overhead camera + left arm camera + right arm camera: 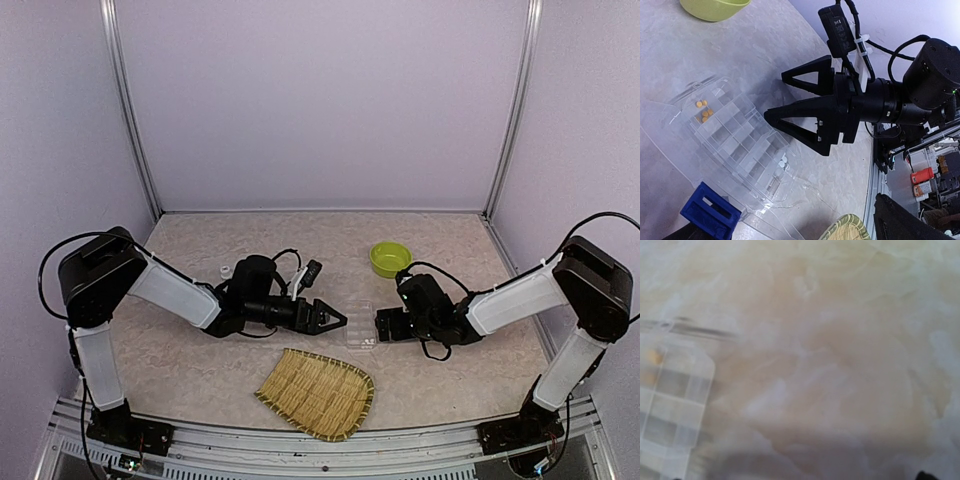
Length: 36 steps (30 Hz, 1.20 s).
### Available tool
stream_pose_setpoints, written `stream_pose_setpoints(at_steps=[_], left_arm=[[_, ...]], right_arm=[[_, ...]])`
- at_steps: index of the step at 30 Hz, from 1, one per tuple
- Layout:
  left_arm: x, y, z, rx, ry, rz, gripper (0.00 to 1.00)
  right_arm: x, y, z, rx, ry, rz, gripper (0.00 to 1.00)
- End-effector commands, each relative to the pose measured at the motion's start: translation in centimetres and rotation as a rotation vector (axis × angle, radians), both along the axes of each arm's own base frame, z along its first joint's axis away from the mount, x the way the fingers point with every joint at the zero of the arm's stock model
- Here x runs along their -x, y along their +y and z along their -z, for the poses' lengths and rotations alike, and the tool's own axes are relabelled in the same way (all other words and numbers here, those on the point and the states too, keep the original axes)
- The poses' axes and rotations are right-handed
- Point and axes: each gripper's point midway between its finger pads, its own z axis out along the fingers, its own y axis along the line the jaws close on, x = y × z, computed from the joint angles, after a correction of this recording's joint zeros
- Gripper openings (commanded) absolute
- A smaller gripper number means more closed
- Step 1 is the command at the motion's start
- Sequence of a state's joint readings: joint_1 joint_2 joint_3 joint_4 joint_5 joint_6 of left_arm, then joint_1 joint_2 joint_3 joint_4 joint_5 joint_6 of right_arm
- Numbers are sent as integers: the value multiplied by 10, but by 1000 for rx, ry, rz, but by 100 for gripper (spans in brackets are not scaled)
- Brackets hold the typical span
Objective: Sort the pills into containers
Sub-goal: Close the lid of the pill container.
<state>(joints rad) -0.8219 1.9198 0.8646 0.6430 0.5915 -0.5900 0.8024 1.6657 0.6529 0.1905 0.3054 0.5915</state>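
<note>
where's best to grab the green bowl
The green bowl stands upright with its mouth open, so probably pinch its rim from straight above, one finger inside and one outside; its round wall looks too wide to span.

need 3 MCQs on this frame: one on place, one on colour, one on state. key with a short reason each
1. Where does the bamboo tray lie relative to the organiser box?
A) nearer the arm bases
B) beyond it, by the back wall
C) on top of it

2. What colour is the bowl?
A) red
B) lime green
C) blue

3. The left gripper: how do its jaws stand?
A) shut on a pill
B) shut on the box
C) open, holding nothing

Key:
1 A: the top view shows the tray between the box and the near edge.
2 B: it reads lime green in the top view.
3 C: the fingers are spread apart with nothing between them.
</note>
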Motion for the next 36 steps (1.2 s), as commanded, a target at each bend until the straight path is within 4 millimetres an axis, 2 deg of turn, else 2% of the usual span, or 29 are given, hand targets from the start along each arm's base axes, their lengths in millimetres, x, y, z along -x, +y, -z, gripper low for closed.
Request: stream_pose_setpoints(at_steps=[1,36], left_arm=[[1,-5,-16,27,-52,16,93],[10,-14,-16,57,-38,55,92]], right_arm=[[13,-2,11,26,76,-25,100],[18,4,11,-29,87,-41,100]])
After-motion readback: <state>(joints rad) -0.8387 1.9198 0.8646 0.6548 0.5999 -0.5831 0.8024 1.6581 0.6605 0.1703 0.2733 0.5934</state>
